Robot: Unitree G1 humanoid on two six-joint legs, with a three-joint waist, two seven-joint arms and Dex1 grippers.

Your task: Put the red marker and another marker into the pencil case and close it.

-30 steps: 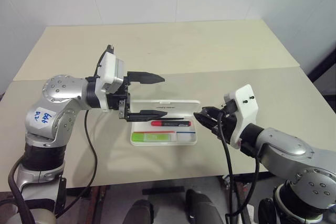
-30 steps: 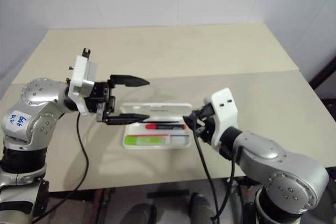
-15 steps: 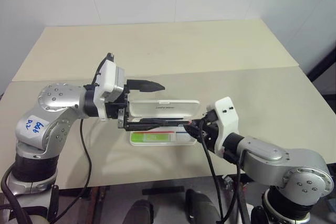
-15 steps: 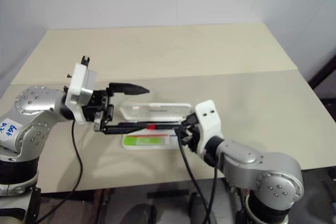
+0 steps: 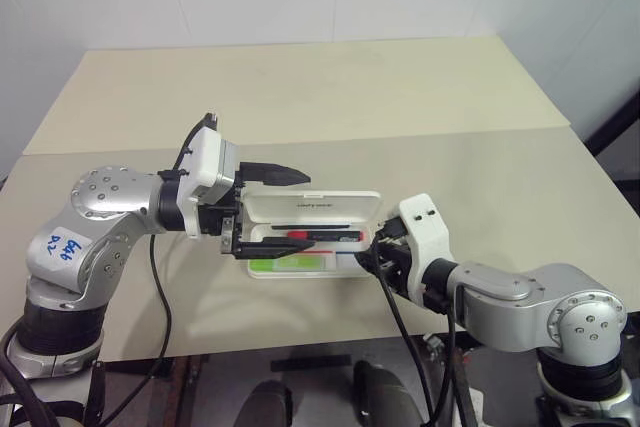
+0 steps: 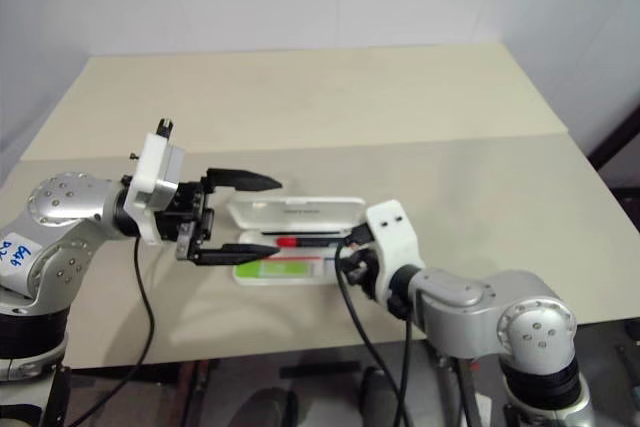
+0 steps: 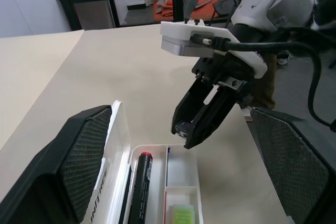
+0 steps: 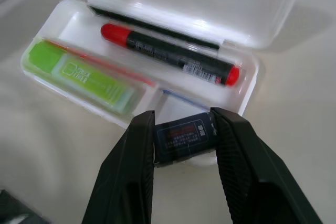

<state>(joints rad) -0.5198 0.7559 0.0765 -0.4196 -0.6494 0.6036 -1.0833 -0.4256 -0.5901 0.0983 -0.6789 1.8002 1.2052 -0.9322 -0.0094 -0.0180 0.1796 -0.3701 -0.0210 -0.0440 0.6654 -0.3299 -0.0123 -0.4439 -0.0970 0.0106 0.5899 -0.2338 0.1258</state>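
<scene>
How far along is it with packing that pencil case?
Done: the red marker and the green highlighter lie inside the white pencil case. In hand: the right hand grips a small dark labelled block just above the case's small compartment, and the left hand is open at the case's other end. Left: the lid stands open, so closing is not yet done.

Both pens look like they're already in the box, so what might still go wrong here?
1. The right gripper holds a small dark block over the open pencil case; lowered askew, it might catch the wall instead of dropping in.
2. The red marker and green highlighter lie inside, but the lid stands up; a sideways push may slide the case instead of closing it.
3. The left gripper, open by the lid, may collide with the right one.
</scene>
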